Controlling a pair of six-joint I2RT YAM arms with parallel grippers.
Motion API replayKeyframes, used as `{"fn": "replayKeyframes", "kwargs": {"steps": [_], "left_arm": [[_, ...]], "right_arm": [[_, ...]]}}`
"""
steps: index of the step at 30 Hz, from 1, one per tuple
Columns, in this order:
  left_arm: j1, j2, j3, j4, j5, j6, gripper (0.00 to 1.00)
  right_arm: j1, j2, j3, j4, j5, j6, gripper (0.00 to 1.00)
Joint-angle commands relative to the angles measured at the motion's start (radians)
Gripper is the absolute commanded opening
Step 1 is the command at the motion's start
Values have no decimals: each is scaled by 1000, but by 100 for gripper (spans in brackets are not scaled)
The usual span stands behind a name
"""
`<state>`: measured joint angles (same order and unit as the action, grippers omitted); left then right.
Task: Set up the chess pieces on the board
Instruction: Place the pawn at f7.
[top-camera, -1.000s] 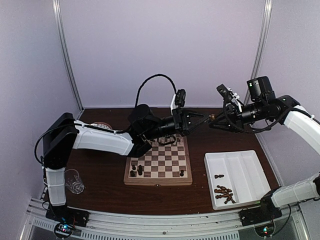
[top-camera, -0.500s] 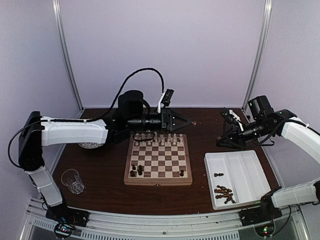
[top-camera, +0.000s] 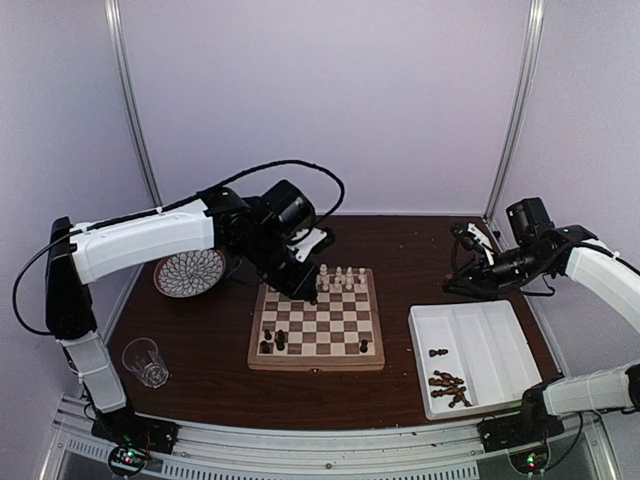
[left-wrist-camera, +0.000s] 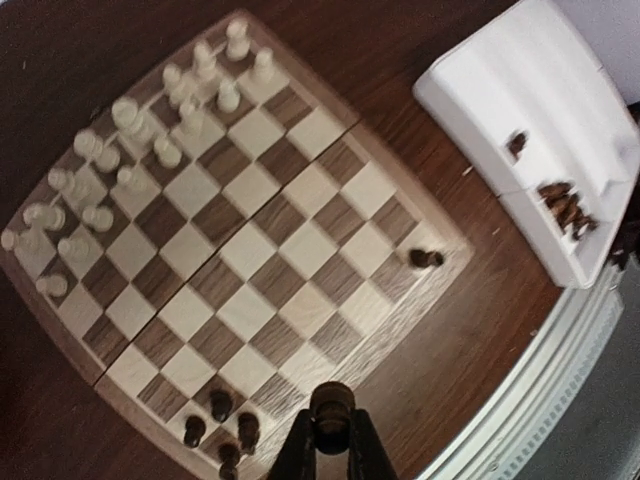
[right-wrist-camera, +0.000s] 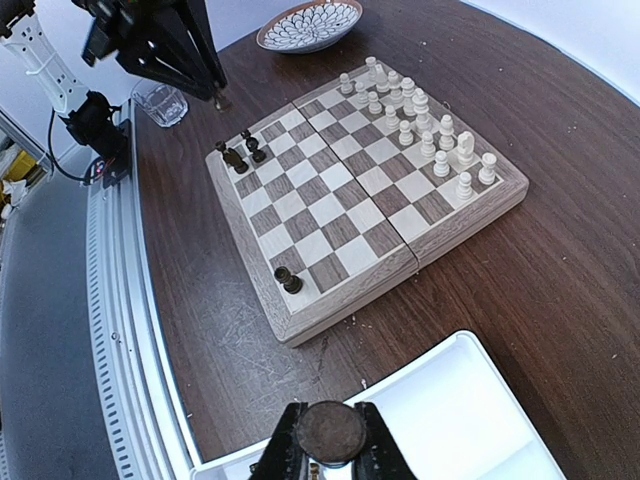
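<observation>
Tray (top-camera: 480, 335): white, divided, at the near right of the table; loose dark pieces (top-camera: 448, 385) lying toward its near end.
Glass (top-camera: 145, 362): near left, well apart from the board.
Board (top-camera: 320, 325): centre of table, middle squares bare.
Near rows: small cluster of dark chessmen (top-camera: 273, 342) standing at the near-left corner; one lone dark man (top-camera: 364, 346) near the near-right corner.
Far rows: cream set (top-camera: 340, 278) filling the two far ranks.
Plate (top-camera: 190, 272): patterned, left of the board's far corner.
Left gripper (left-wrist-camera: 332, 428): high over the board's near half, around mid-width, jaws pinching a dark chessman (left-wrist-camera: 332, 402) (only its rounded end visible, so type unclear).
Right gripper (right-wrist-camera: 330, 450): above the table just beyond the tray's far edge, jaws closed on a second dark chessman (right-wrist-camera: 330, 428), round face toward the camera.
Step in hand (judged): carrying the left-held man to a free near-row square.
To do it well: line up over a square beside the cluster; descend vertically, piece upright; let go only once the base sits flat; lift straight out, clear of neighbours.
</observation>
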<state>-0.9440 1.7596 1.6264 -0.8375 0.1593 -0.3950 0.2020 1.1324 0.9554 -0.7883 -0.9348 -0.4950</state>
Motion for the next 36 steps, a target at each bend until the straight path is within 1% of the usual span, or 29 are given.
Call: {"fn": "replayKeyframes", "kwargs": {"steps": [1, 9, 16, 26, 36], "left_arm": [[7, 77, 37, -272, -144, 118, 0], [7, 192, 92, -300, -159, 142, 0], [7, 239, 97, -295, -193, 141, 0], [7, 209, -39, -111, -167, 75, 0], [8, 201, -105, -46, -159, 47, 0]], "right_arm": [[-6, -7, -4, 18, 18, -8, 8], [-6, -7, -9, 7, 16, -18, 10], [-6, -8, -10, 5, 10, -19, 11], [-5, -4, -10, 2, 8, -22, 11], [-6, 8, -9, 2, 1, -22, 11]]}}
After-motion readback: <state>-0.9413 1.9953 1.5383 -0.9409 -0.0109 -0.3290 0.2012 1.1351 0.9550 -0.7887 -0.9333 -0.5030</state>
